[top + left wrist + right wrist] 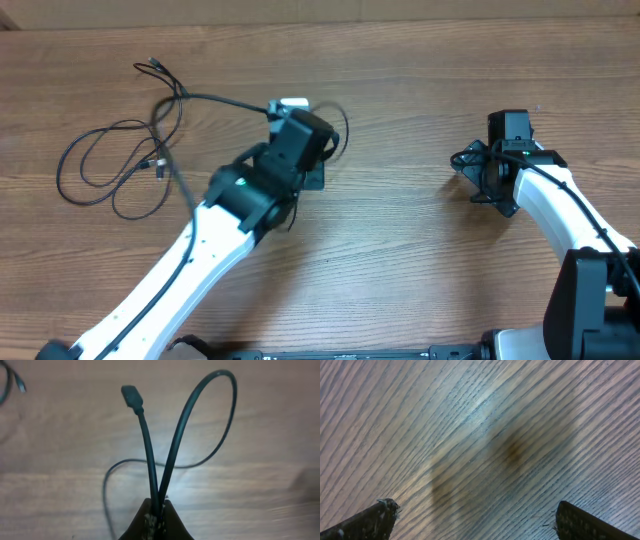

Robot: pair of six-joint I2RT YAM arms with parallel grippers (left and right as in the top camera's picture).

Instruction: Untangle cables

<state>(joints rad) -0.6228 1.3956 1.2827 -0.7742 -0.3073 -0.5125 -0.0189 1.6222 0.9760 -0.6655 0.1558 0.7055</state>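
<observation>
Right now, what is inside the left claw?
The left gripper is shut on a black cable, two strands side by side. The stretch inside the grip is hidden.

No readable text, labels or numbers anywhere.
</observation>
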